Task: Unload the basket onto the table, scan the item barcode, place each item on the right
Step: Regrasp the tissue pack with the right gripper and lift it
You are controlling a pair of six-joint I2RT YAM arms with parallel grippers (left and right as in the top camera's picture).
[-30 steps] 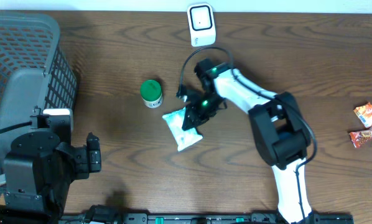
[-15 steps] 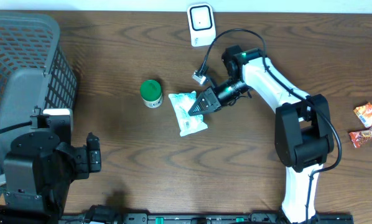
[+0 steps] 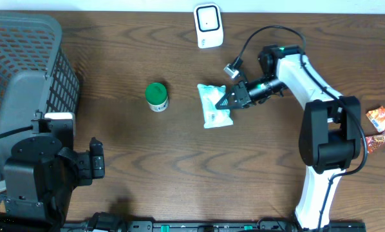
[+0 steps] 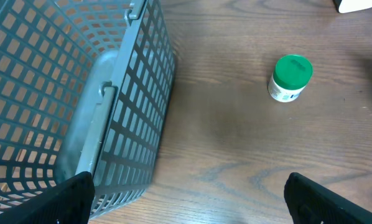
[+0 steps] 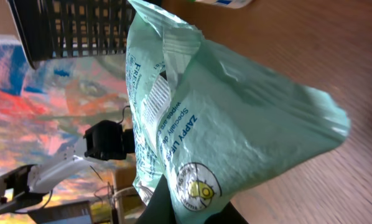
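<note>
Gripping the mint-green pouch [image 3: 213, 105] by one long side, right gripper [image 3: 234, 98] clenched on it. Should carry it toward scanner [image 3: 207, 24], beyond and left of gripper, with whichever face carries the barcode turned to it.

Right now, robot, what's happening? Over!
Left gripper open, near the basket. Right gripper shut on the green packet. Nothing between packet and scanner; green-capped bottle sits aside.
</note>
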